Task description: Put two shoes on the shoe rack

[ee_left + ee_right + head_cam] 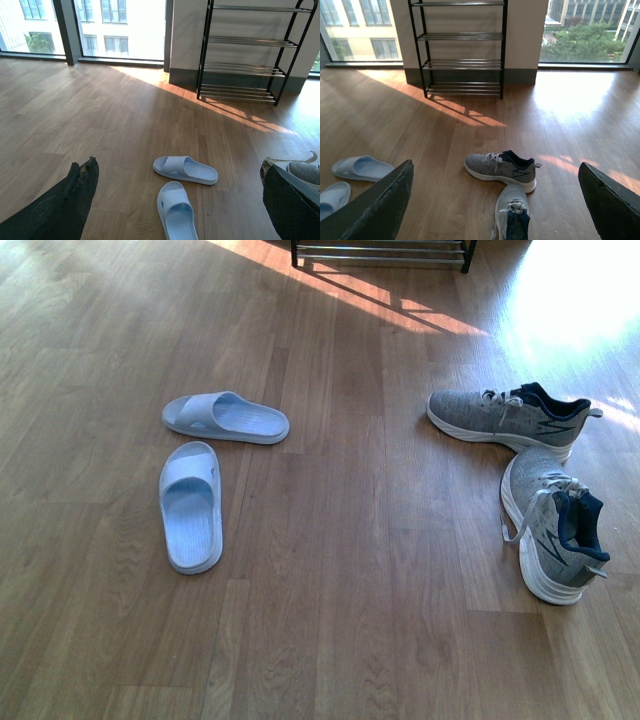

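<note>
Nothing's on the shoe rack (380, 252) yet. In the front view only its lowest rods peek in at the top edge, a bit R of centre. The wrist views show the whole thing: four tiers of rods, all bare, backed against the wall (520, 40) btwn windows (125, 25).

All four shoes lie on the wood floor (350, 590), well apart from the rack. The pale blue slides (225, 418) sit left of centre in the front view. One lies crosswise and the near slide (190, 505) runs lengthwise below it in the frame, close but not touching. The grey sneakers (510, 417) are at the right edge. One is crosswise and the near sneaker (555, 525) sits below it w/ its toe up against the first's sole; can't tell if they touch. Each pair sits on one arm's side, so prob. the layout is meant to give one pair per arm.

Neither arm shows in the front view. The left gripper (177, 166) is released, fingers (75, 200) spread wide and empty, held above the floor looking over the slides. The right gripper (496, 166) is the same: spread wide, holding nothing, aimed over the sneakers. My read is a pre-grasp pose, i.e. each arm faces its own pair w/ the rack in sight beyond. Task not begun.
</note>
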{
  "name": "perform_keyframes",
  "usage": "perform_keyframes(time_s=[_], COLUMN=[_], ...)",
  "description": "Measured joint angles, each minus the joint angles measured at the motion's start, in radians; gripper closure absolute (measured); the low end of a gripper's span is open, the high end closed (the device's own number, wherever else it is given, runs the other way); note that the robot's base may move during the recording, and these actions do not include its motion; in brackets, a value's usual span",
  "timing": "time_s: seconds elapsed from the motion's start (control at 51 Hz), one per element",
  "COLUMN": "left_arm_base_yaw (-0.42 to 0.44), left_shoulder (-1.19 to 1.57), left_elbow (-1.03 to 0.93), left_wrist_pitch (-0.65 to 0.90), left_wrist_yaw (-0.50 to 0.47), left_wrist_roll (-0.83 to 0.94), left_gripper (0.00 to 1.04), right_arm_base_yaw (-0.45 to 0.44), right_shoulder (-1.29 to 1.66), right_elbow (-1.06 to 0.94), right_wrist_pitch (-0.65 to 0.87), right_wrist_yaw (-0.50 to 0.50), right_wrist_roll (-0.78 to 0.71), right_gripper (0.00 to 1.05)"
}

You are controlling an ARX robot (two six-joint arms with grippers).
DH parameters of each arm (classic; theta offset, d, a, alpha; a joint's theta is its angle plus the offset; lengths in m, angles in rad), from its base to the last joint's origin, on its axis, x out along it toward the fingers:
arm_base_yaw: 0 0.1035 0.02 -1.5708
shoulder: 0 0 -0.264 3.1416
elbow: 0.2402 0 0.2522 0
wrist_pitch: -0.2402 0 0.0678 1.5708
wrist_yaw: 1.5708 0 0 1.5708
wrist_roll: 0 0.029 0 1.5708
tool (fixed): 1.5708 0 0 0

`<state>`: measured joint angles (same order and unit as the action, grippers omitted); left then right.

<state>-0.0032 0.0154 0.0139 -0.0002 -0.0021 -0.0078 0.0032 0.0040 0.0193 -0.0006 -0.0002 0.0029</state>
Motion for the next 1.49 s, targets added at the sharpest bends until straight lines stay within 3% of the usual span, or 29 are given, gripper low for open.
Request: perform_keyframes(time_s=[1.49], left_arm_base_yaw=[0.0], left_shoulder=[0.0], left_elbow=[0.0], left_wrist_pitch=[0.0], left_wrist_yaw=[0.0], left_wrist_roll=[0.0], left_gripper=[0.09], right_arm_base_yaw=[0.0], right_shoulder=[0.0], right_elbow=[0.0], right_wrist_pitch=[0.0], right_wrist_yaw=[0.0], right_wrist_roll=[0.0], right_gripper=[0.09])
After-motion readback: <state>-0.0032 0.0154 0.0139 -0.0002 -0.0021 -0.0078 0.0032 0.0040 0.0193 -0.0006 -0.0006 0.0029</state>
